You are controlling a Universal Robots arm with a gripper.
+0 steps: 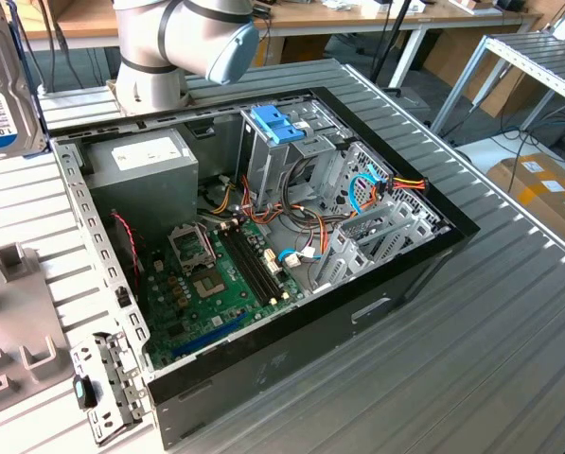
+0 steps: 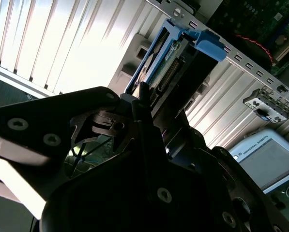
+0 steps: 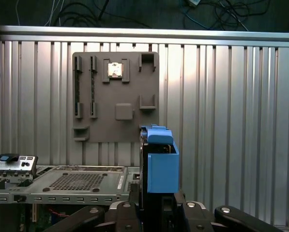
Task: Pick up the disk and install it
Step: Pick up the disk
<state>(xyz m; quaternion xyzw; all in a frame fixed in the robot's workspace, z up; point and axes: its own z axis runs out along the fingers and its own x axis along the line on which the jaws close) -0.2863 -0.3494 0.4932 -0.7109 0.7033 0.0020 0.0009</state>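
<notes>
"Gripper [image 2: 149, 104] clamped tight on the disk [image 2: 164, 72]?"

"Yes. Its long axis points straight out from the gripper, with the blue bracket [image 3: 161, 166] around it, over the ribbed table [image 3: 221, 96]. The arm [image 1: 192, 33] is bent behind the open case [image 1: 263, 246]."

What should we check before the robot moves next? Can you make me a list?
1. Disk in the end effector: ok, gripped between its fingers.
2. Blue bracket on the disk: ok.
3. Disk clear of the computer case: ok, it is off to the exterior view's left.
4. Case open: ok, the inside shows.
5. Free bay in the drive cage: cannot tell.
6. Cables out of the way: cannot tell.
</notes>
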